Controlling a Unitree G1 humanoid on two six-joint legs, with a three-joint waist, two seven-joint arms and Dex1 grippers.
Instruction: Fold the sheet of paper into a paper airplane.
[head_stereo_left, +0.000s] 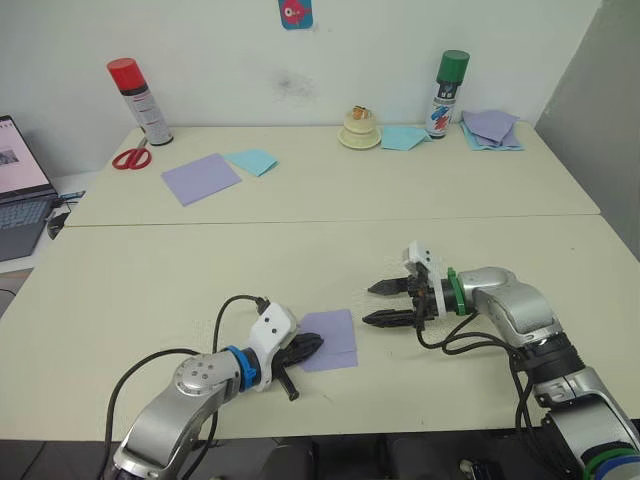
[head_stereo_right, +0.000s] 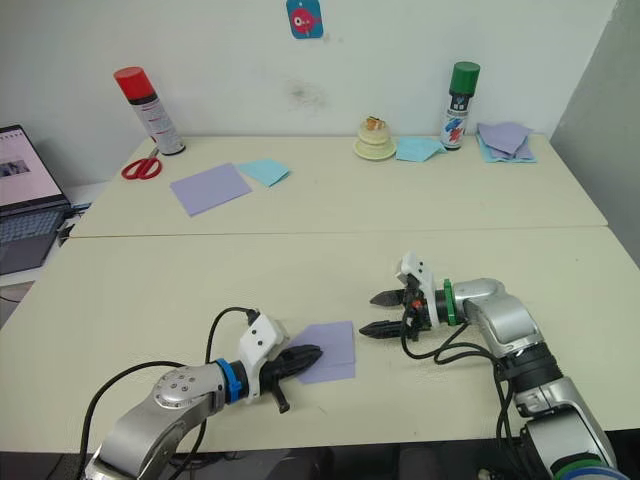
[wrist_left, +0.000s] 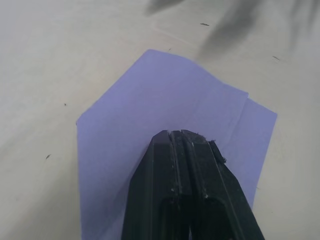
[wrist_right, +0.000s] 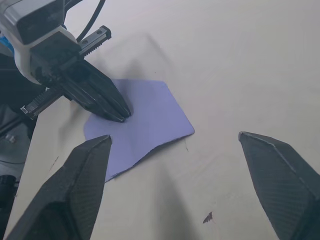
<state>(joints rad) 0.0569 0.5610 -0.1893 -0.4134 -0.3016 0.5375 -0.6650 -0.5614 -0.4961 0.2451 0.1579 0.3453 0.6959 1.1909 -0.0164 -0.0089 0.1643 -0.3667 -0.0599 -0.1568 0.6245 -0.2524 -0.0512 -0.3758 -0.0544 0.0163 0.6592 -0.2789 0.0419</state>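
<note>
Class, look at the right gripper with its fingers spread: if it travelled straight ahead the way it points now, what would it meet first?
Most likely the sheet of paper: the right gripper points across the table toward its near edge, with bare table between. Just beyond, the left gripper presses shut on that sheet. Height above the table is unclear, so it might skim over.

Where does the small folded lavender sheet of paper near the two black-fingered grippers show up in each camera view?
Left eye view: folded lavender sheet of paper, low centre on the cream table.
Right eye view: low centre.
Left wrist view: mid-frame, under the shut black fingers.
Right wrist view: centre-left.
Shared landmark: the left gripper, tips pressing on the sheet's edge.
</note>
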